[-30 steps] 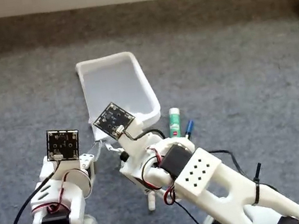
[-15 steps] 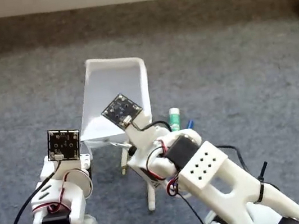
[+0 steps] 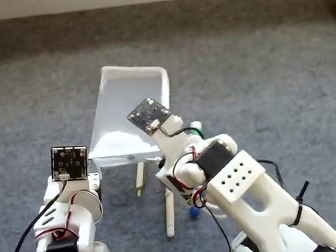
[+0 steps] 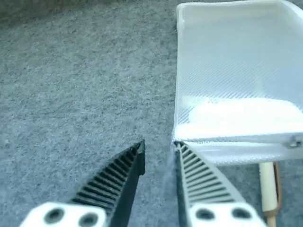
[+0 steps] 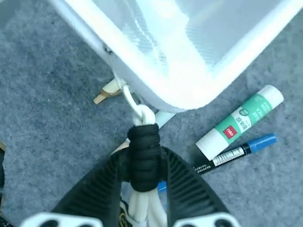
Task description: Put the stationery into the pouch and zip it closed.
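Your right wrist view shows plainly what the arm covers from above: the right gripper (image 5: 142, 156) clamped on the pouch's (image 5: 189, 47) black zip pull (image 5: 143, 139), glue stick (image 5: 239, 123) and blue pen (image 5: 236, 150) just beside it, while your left gripper (image 4: 158, 144) sits partly closed, 1 jaw at the pouch corner.

Your translucent white pouch (image 5: 189, 42) lies just ahead of the right gripper (image 5: 142, 157), its black pull (image 5: 143, 142) clamped in the jaws. The green glue stick (image 5: 239, 122) and blue marker (image 5: 236, 150) lie side by side beside that gripper, outside the pouch.
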`<action>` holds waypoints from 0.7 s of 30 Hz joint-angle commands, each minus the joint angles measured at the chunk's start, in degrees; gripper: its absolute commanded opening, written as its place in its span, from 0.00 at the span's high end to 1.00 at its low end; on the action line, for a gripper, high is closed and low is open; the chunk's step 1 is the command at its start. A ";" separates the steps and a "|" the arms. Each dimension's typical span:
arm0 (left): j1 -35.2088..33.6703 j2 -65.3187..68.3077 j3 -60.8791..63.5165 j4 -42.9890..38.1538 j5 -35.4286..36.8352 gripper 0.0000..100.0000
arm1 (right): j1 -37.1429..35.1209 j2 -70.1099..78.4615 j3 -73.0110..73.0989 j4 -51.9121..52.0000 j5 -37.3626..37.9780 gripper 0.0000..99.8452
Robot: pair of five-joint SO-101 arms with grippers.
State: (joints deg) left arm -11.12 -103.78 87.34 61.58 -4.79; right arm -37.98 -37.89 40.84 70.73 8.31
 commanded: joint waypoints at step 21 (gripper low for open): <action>-2.68 -0.92 -1.10 -1.14 -0.35 0.90 | 11.74 -2.51 -9.45 12.70 1.49 0.99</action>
State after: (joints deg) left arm -11.74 -103.78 87.34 61.58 -4.79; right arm -28.40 -37.98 35.30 82.42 9.19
